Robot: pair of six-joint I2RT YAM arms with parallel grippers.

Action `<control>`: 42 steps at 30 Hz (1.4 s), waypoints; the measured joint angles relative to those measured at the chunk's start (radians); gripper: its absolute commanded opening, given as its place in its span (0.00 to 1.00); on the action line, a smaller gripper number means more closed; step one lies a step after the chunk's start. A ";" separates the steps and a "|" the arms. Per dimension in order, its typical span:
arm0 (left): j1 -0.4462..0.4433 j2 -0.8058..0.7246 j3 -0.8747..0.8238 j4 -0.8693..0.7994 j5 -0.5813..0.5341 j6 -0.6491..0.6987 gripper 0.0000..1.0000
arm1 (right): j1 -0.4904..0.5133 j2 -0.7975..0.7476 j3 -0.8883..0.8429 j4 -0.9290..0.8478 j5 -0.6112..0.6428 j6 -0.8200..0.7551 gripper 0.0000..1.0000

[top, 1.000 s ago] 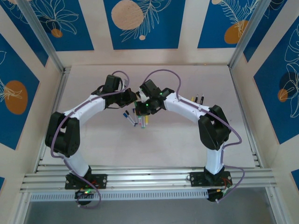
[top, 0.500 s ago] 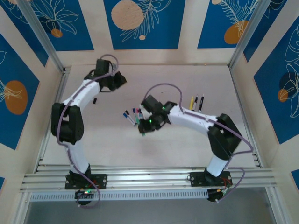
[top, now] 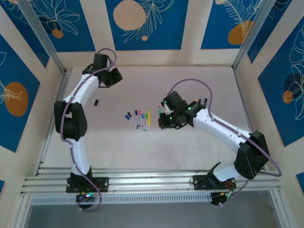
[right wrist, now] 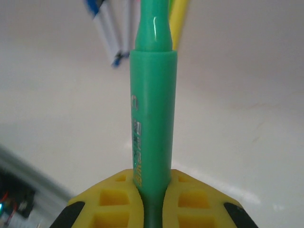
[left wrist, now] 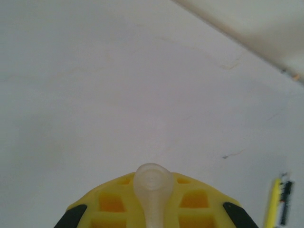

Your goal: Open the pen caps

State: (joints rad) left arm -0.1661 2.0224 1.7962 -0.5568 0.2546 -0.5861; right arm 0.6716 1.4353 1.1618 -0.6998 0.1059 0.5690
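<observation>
Pen caps (top: pixel 127 116) and where they lie, read outward from each tool. The left gripper (left wrist: pixel 153 192) is clenched on a pale translucent cap (left wrist: pixel 153 178), whose rounded end sticks out between the yellow fingers (left wrist: pixel 111 202). In the overhead view this gripper (top: pixel 114 76) is held over the far left corner of the table (top: pixel 118 147). A small black cap (top: pixel 96 102) lies on the surface near the left arm.

The right gripper (right wrist: pixel 152 185) grips the barrel of a green pen (right wrist: pixel 153 95), which points straight out from the jaws. Its narrower tip end is bare. Overhead, the right gripper (top: pixel 163 119) is near the table's middle, just right of a row of pens (top: pixel 138 118).

That row holds short white-barrelled pens with coloured caps on their far ends, and a yellow pen (top: pixel 148 116) at its right end. The right wrist view shows two blue-tipped white pens (right wrist: pixel 107 33) beyond the green tip. Three more pens (top: pixel 199 100), one yellow and two dark, lie further right, partly behind the right arm.
</observation>
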 measured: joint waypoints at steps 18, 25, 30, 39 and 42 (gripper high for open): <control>0.021 -0.102 -0.208 -0.143 -0.238 0.213 0.00 | -0.362 0.314 0.221 0.050 0.124 -0.147 0.00; 0.023 -0.055 -0.207 -0.143 -0.275 0.231 0.00 | -0.398 0.349 0.223 0.051 0.128 -0.150 0.00; 0.023 0.019 -0.205 -0.153 -0.302 0.231 0.00 | -0.416 0.351 0.223 0.059 0.127 -0.150 0.00; 0.023 0.077 -0.181 -0.181 -0.378 0.231 0.00 | -0.439 0.376 0.211 0.067 0.126 -0.150 0.00; 0.023 0.090 -0.165 -0.185 -0.400 0.231 0.00 | -0.452 0.390 0.211 0.072 0.123 -0.150 0.00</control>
State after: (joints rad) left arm -0.1436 2.1124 1.6314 -0.7414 -0.1455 -0.3553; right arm 0.2195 1.8252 1.3724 -0.6273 0.2287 0.4194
